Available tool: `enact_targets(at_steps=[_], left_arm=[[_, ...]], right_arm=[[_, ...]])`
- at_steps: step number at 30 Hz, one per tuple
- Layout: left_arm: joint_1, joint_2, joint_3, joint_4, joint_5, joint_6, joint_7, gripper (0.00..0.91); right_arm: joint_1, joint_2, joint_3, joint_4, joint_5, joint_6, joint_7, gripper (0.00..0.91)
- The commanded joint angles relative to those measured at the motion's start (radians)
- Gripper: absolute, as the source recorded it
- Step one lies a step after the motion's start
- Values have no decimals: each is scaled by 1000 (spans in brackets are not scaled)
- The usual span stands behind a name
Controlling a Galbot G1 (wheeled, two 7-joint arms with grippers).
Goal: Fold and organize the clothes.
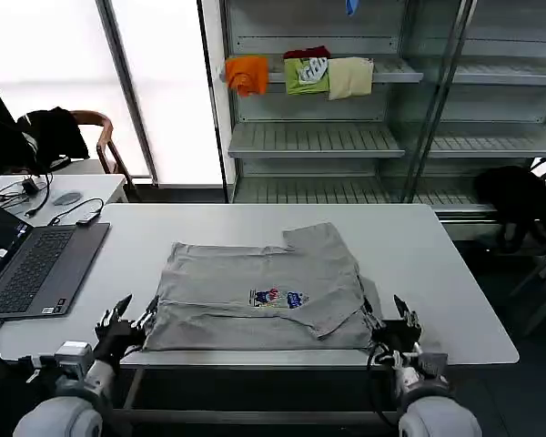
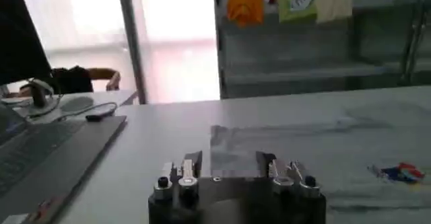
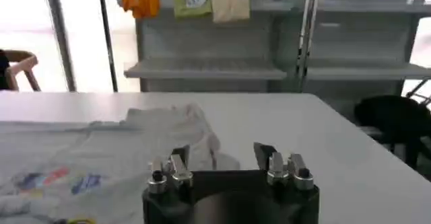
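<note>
A light grey shirt [image 1: 259,291] with a small coloured chest print lies partly folded near the front edge of the white table [image 1: 437,264], one sleeve turned up toward the back. The left gripper [image 1: 127,320] sits at the shirt's front left corner, its fingers spread apart. The right gripper [image 1: 391,320] sits at the front right corner, likewise spread. A laptop [image 1: 32,264] rests at the table's left edge.

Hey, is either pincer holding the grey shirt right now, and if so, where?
Nothing is held. The left pincer and right pincer are both open at the near corners of the grey shirt, with nothing between the fingers.
</note>
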Motion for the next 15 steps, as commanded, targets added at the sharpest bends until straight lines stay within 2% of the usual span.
enact_targets(at_steps=[1, 5, 9, 13, 15], left_arm=[[-238, 23, 36, 141, -2, 1, 43, 907], [-367, 36, 87, 306, -6, 1, 58, 907], [-492, 45, 133, 486, -9, 2, 67, 907], [-606, 41, 168, 667, -2, 1, 81, 907], [-662, 39, 185, 753, 32, 0, 103, 907]], right_arm=[[257, -9, -56, -171, 33, 1, -8, 907], [426, 20, -112, -369, 65, 0, 15, 907], [538, 75, -118, -570, 57, 2, 1, 907], [669, 131, -117, -784, 8, 4, -14, 907], [727, 171, -90, -897, -53, 7, -29, 907]])
